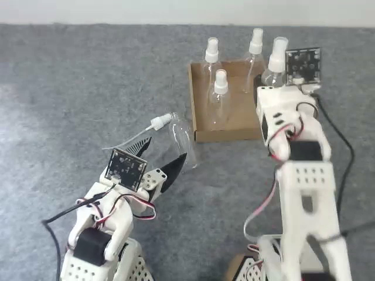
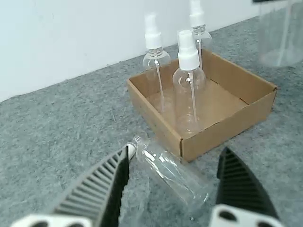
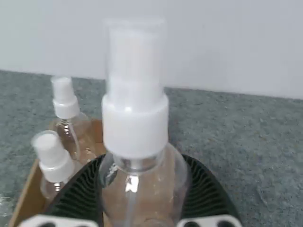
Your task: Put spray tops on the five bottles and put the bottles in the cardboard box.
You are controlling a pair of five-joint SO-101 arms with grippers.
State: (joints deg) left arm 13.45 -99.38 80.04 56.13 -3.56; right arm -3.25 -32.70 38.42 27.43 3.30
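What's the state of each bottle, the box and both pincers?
Cardboard box: open-topped.
Corner bottle: upright, capped, boxed.
Front bottle: upright, capped, boxed.
Middle bottle: upright, capped, boxed.
Held bottle: upright, capped.
Fallen bottle: lying outside box.
Left pincer: open.
Right pincer: shut on held bottle.

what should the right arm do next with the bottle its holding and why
Probably carry it inward over the bare floor of the cardboard box before lowering. The right gripper is shut on a capped, upright bottle that seems to sit at the box's right wall, not clearly inside; three capped bottles already stand in the box.
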